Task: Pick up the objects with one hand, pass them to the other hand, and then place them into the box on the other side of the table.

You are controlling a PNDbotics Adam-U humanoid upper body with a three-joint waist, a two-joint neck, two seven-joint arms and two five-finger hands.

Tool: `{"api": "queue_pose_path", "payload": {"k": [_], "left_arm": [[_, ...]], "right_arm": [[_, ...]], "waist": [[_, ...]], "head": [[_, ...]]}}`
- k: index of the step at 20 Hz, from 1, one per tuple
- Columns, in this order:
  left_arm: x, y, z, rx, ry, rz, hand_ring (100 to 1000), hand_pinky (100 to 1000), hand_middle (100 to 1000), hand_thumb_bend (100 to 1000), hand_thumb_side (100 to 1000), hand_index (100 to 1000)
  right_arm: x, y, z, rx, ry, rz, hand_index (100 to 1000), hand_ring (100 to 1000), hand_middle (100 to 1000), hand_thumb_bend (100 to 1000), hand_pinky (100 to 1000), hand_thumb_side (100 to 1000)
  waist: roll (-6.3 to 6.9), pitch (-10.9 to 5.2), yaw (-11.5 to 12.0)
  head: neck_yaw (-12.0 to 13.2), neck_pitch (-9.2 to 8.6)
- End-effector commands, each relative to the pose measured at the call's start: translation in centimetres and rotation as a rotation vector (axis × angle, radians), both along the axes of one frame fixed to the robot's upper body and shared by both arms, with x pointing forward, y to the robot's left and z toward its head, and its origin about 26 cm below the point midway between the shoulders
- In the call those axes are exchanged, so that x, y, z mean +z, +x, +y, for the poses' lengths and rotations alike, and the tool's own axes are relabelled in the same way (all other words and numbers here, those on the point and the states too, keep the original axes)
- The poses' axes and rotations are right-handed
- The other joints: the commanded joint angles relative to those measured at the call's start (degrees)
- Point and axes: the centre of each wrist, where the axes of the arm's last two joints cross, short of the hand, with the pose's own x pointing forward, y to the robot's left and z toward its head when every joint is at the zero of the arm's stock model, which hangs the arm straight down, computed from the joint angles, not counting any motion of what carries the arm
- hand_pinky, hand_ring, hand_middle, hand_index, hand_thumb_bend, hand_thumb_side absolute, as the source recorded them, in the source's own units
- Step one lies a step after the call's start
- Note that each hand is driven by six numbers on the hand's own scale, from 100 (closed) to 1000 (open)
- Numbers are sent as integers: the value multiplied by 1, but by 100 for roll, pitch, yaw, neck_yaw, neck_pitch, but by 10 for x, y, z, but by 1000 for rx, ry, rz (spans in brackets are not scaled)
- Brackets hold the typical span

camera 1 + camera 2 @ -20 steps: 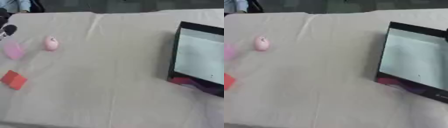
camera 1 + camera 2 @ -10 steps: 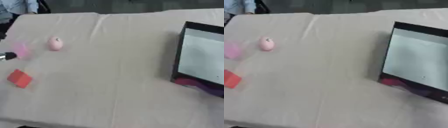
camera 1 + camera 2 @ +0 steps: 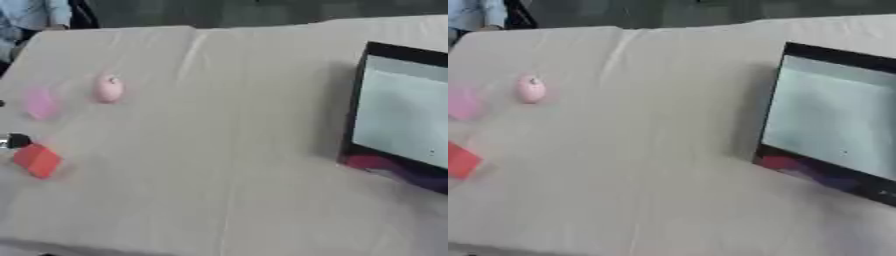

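The box [image 3: 404,117] stands at the table's [image 3: 227,150] right side. Three objects lie at the left, well apart from the box: the egg [image 3: 108,88] farthest, the pad [image 3: 40,103] just left of it, the block [image 3: 37,160] nearest.

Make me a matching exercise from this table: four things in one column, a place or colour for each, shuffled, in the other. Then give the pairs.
Things:
1. red block
2. pink egg shape
3. box
4. flat pink piece

Descriptions:
A. at the table's right side, dark rim, pale inside
B. nearest the left edge at the front, bright red
C. small, rounded, farthest back of the three left-side things
D. pale, blurred, between the other two left-side things

Pairs: 1-B, 2-C, 3-A, 4-D
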Motion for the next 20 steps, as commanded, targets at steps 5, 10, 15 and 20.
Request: {"api": "queue_pose_path", "payload": {"k": [5,10,15,20], "left_arm": [[5,-2,3,66,116,62,868,885,778,962,538,805],[-12,-6,6,110,143,143,870,872,773,973,548,765],[-28,-8,11,153,149,203,862,858,765,940,578,737],[-31,-5,10,187,157,190,859,854,763,902,588,752]], "right_arm": [[10,-1,-5,-9,-36,-24,1000,1000,985,100,1000,862],[10,-1,-4,-5,-38,-22,1000,1000,985,100,1000,864],[9,0,-3,1,-43,-16,1000,1000,982,100,1000,866],[9,0,-3,6,-44,-12,1000,1000,981,100,1000,868]], "waist": [[71,-74,2],[84,-76,-10],[93,-82,-23],[85,-88,-31]], "head": [[262,34],[313,34],[340,34],[384,34]]}}
